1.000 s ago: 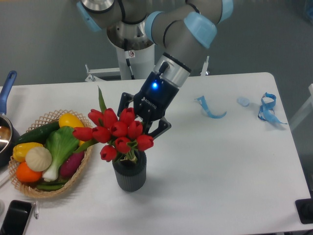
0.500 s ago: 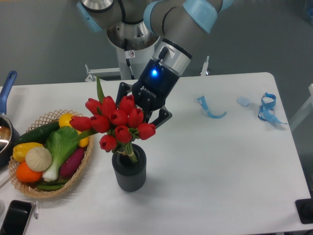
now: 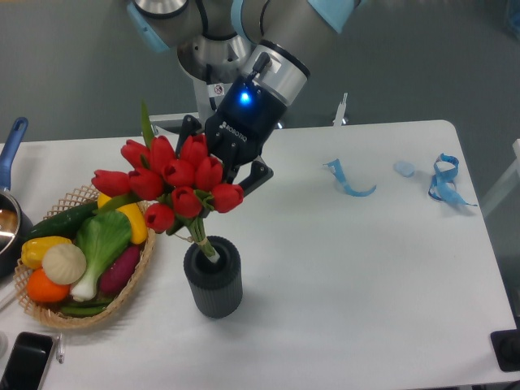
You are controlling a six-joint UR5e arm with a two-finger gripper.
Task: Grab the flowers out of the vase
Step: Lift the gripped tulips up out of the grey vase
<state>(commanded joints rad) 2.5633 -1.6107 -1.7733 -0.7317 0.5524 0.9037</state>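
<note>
The gripper (image 3: 218, 175) is closed on the flowers (image 3: 166, 180), gripping the bunch from behind, just under the red heads; fingers mostly hidden by the blooms, one dark finger (image 3: 253, 174) shows at the right of the bunch. Blue light lit on the gripper body. The flowers lean toward the table's left edge, heads well above the vase (image 3: 214, 276); only the bottom of the tied stems sits inside the vase mouth, at its left side. One long green leaf sticks up at the top left of the bunch.

The vase stands upright near the front edge of the table (image 3: 349, 276), left of centre.

Just left of the vase is a wicker basket (image 3: 122, 299) w/ vegetables: a green leafy one w/ white stalk, yellow pepper, cucumber, an orange, a purple piece, a white bun-shaped item. A blue-handled pot (image 3: 10, 203) sits at the left edge. A black phone (image 3: 24, 361) lies at the front left corner. Blue ribbon scraps (image 3: 443, 180) lie toward the back right corner.
</note>
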